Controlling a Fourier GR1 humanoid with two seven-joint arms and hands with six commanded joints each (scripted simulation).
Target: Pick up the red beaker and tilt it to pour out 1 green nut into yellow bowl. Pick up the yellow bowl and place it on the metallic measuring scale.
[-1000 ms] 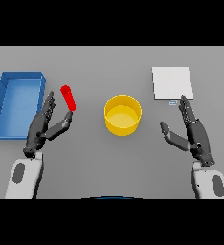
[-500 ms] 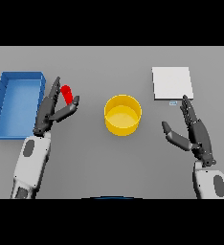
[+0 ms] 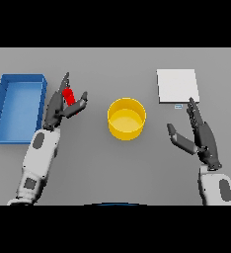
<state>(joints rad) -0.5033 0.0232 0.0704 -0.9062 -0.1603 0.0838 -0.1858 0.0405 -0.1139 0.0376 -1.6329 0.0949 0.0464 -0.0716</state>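
The red beaker (image 3: 68,95) stands upright on the grey table, left of centre. My left hand (image 3: 57,106) has reached it: straight fingers run along its left side and the thumb sits at its right, so the beaker is between them, not clasped. The yellow bowl (image 3: 127,118) stands at the table's middle, open side up. No green nut is visible. The metallic measuring scale (image 3: 177,85) is a flat light square at the back right. My right hand (image 3: 202,138) hovers open at the right, below the scale, apart from everything.
A blue open bin (image 3: 17,106) sits at the far left, close beside my left arm and hand.
My left hand has moved forward and up to the red beaker, so its fingers and thumb now flank it. The right hand has stayed put.
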